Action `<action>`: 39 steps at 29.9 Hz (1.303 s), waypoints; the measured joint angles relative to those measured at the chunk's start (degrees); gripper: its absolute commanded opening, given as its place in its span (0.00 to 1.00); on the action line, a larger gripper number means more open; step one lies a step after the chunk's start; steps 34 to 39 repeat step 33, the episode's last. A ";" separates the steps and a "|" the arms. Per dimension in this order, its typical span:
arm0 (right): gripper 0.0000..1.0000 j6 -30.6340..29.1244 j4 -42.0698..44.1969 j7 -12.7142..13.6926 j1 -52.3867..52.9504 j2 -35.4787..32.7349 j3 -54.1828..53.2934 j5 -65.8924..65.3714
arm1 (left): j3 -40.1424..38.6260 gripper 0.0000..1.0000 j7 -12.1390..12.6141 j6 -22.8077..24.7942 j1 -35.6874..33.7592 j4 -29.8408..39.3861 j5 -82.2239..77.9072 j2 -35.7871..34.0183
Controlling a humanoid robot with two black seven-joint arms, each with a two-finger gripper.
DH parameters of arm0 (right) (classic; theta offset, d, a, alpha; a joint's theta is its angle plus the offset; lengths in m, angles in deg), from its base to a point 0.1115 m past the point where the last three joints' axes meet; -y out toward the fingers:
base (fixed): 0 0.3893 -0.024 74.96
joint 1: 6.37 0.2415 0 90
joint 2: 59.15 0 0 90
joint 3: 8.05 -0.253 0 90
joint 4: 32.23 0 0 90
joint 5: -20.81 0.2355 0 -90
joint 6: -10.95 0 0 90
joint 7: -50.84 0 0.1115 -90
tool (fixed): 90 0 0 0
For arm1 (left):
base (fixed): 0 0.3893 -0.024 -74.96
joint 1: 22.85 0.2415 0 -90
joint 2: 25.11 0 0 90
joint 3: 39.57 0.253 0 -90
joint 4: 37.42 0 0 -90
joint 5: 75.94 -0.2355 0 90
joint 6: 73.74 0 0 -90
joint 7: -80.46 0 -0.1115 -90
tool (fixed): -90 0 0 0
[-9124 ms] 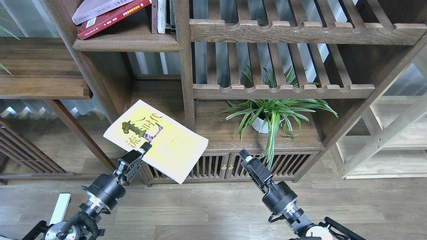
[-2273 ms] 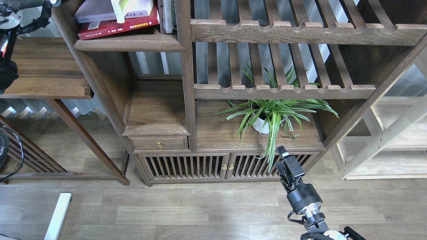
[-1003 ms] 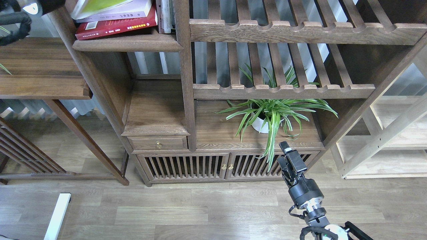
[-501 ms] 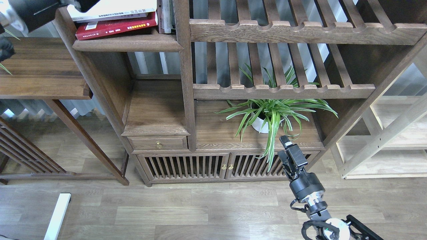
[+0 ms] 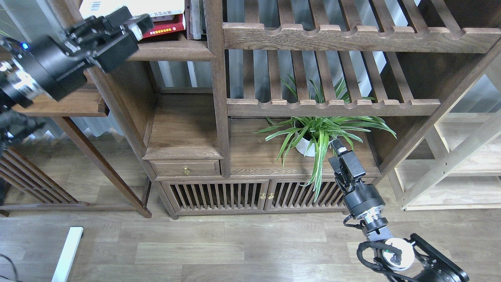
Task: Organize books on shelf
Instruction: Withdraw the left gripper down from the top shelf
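The books lie stacked on the dark-brown shelf point(image 5: 172, 53) at the top left. The top book point(image 5: 156, 6) shows a white face with a barcode. A pale book's spine point(image 5: 166, 18) shows under it, and the dark red book point(image 5: 166, 29) is at the bottom. My left gripper point(image 5: 135, 23) is just in front of the stack's left end, at the shelf's front lip, and hides that end. Its fingers look apart and hold nothing. My right gripper point(image 5: 343, 153) is low, by the plant's leaves, with its fingers apart and empty.
Thin upright books point(image 5: 194, 19) stand right of the stack against the post. A potted plant point(image 5: 313, 137) sits on the cabinet top. Slatted racks point(image 5: 332, 105) fill the middle. A side table point(image 5: 78, 103) is on the left and pale shelving point(image 5: 462, 164) on the right.
My left gripper has risen from low by the cabinet to the shelf's front. The top book now lies flat. My right gripper has risen toward the plant.
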 measured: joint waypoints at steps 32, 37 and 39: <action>0.99 0.00 -4.39 0.09 4.60 0.91 -0.09 -0.20 | 6.84 0.93 -2.49 5.46 16.27 -14.31 15.21 21.04; 0.99 0.00 -4.37 0.09 4.60 1.03 -0.08 -0.21 | 6.90 0.93 -2.49 5.46 16.27 -14.55 15.24 21.04; 0.99 0.00 -4.37 0.09 4.60 1.03 -0.08 -0.21 | 6.90 0.93 -2.49 5.46 16.27 -14.55 15.24 21.04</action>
